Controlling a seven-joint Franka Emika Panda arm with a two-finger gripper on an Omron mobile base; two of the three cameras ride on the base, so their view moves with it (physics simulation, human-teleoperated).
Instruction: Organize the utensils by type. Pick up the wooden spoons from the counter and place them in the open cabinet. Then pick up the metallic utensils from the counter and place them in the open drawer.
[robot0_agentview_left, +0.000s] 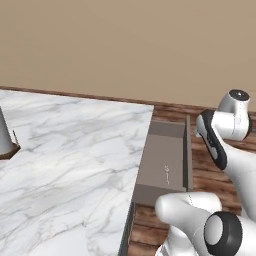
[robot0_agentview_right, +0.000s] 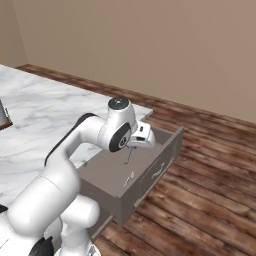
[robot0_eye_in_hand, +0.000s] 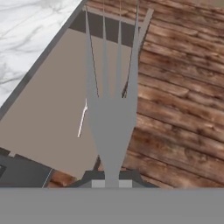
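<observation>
We are holding a grey metal fork (robot0_eye_in_hand: 111, 118) in the hand (robot0_eye_in_hand: 111, 180), fingers clamped on its handle, tines pointing away over the open drawer (robot0_eye_in_hand: 52, 122) because that is where metal goes. In the right base view the fork (robot0_agentview_right: 129, 154) is hanging beneath the hand (robot0_agentview_right: 142, 136), above the drawer's floor. Another thin utensil (robot0_eye_in_hand: 82, 120) is already lying inside. The desk (robot0_agentview_left: 65, 165) alongside is carrying a grey object (robot0_agentview_left: 5, 135).

A dark wooden plank floor (robot0_agentview_right: 200, 200) meets a plain tan wall (robot0_agentview_right: 150, 45).
</observation>
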